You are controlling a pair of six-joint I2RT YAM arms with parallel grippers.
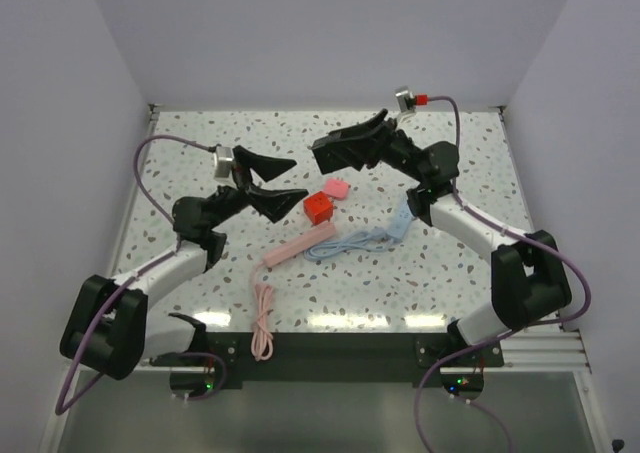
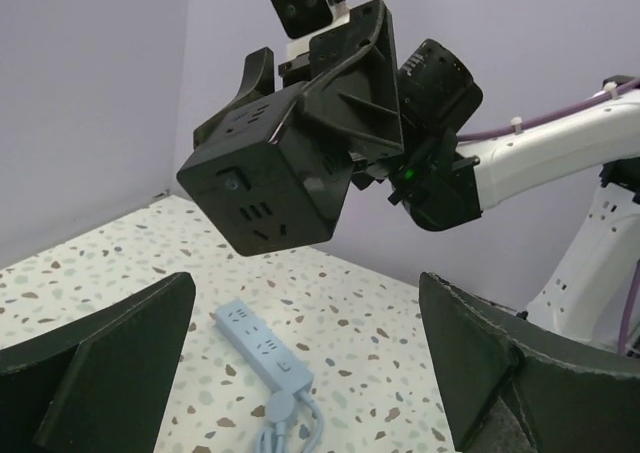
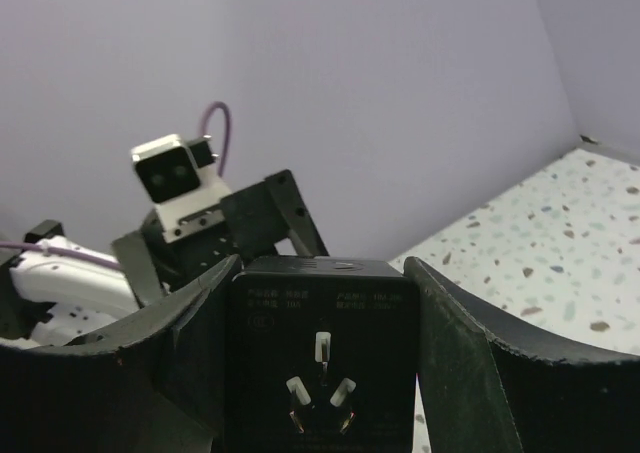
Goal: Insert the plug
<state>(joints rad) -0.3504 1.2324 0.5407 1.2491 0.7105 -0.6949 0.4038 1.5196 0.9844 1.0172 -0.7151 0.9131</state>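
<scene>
Slipping is judged the main risk, since the black cube adapter is pinched only by its side faces between the fingers of the right tool, high above the table. In the right wrist view its three metal pins are seen pointing back toward that wrist, so a direct push into a socket looks impossible from this hold. A handover or a turn of the wrist would probably be needed, and the cube could be dropped or twisted during it. The left tool is spread wide and holds nothing; it faces the adapter from the left, near it but apart from it, and closing it off-centre could knock the cube askew. Both candidate sockets, the blue power strip and the pink power strip, lie loose on the table well below the adapter, so either might slide or tip if pressed without being steadied. Badly lined-up pins could jam at the slots. A red cube and a small pink block lie under the raised tools and could be struck on the way down.
</scene>
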